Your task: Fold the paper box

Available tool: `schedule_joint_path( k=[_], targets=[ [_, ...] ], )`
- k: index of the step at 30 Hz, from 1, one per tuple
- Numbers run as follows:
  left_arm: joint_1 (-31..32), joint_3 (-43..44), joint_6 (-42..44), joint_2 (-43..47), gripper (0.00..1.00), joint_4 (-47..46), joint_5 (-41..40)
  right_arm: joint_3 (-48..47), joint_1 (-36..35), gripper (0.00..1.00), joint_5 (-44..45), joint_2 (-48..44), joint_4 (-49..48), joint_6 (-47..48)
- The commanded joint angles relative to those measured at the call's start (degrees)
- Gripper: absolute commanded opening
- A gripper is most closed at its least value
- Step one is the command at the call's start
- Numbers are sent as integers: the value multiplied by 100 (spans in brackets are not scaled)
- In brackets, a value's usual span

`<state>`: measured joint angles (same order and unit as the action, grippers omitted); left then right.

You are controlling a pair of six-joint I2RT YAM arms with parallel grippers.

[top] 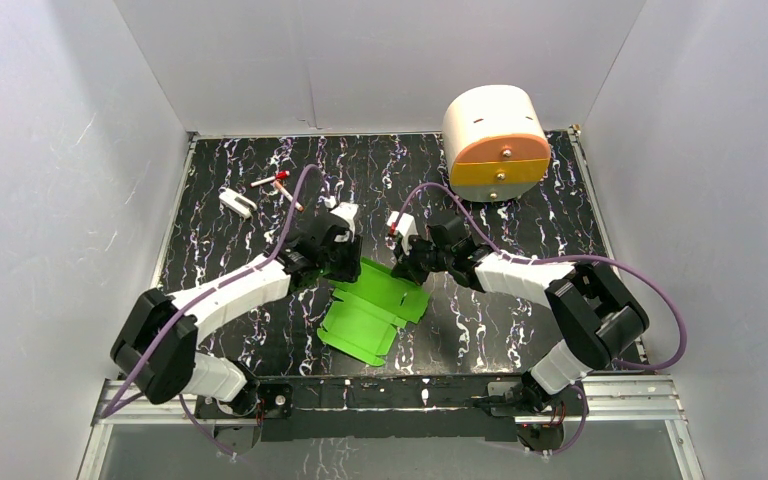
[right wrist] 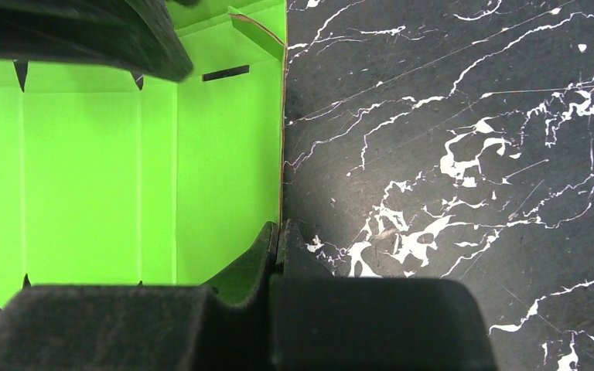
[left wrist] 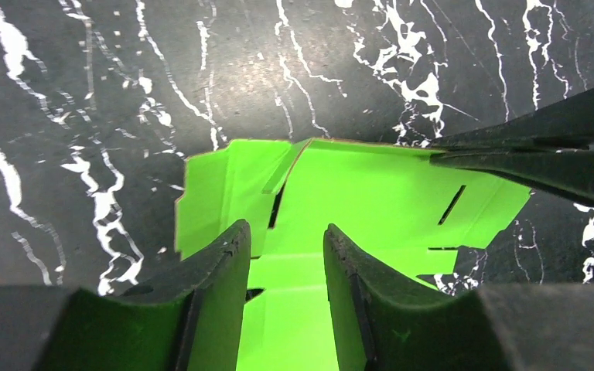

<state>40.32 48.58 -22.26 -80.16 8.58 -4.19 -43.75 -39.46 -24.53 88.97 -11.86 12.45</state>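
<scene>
The right end effector (right wrist: 278, 236) has its fingers pressed together, and the straight right-hand edge of the paper box (right wrist: 85, 178) runs into the seam between them, so it pinches that thin card edge. The left wrist view shows the same thing: the two dark fingers meet at the sheet's far edge.

The left end effector (left wrist: 286, 259) is spread part-way. Its fingers (left wrist: 220, 267) stand apart above the green card, which shows through the gap between them, and nothing is clamped. Whether the fingertips touch the card cannot be told.

The paper box is a bright green die-cut sheet, mostly flat and unfolded, with straight creases dividing it into panels. A narrow slot (right wrist: 225, 73) is cut near its far edge, and beside the slot a small corner flap is tilted up. The sheet lies on the black, white-veined tabletop (right wrist: 448, 116), in the middle towards the near edge, between the two arms.

Well apart from it, at the far right of the tabletop, stands a rounded cream-and-orange drawer unit (top: 495, 145). At the far left lie a small white object (top: 237, 203) and some thin red-and-white pieces (top: 278, 182), too small to identify.
</scene>
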Motion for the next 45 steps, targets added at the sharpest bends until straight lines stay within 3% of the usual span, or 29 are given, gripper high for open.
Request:
schedule_joint_path(
  k=[1,9,17,30,37,42,45],
  targets=[
    [20,371,502,416,40,881,-322,-267,-3,0,56,-93,-109,161],
    [20,762,1721,70,46,813,201,-207,-9,0,-6,-282,-89,201],
    [-11,1182,2040,-464,45,804,218,-187,-4,0,-32,-285,-130,166],
    [-156,1370,2190,-788,20,836,316,-113,-7,0,-73,-257,-305,95],
    [-156,1293,2195,-878,16,838,331,-140,-9,0,-69,-203,-352,47],
    [-156,1255,2064,-883,5,774,246,-213,-14,0,10,-139,-384,-131],
    [-156,1166,2042,-845,0,732,121,-210,-17,8,181,-231,-381,-309]
  ],
)
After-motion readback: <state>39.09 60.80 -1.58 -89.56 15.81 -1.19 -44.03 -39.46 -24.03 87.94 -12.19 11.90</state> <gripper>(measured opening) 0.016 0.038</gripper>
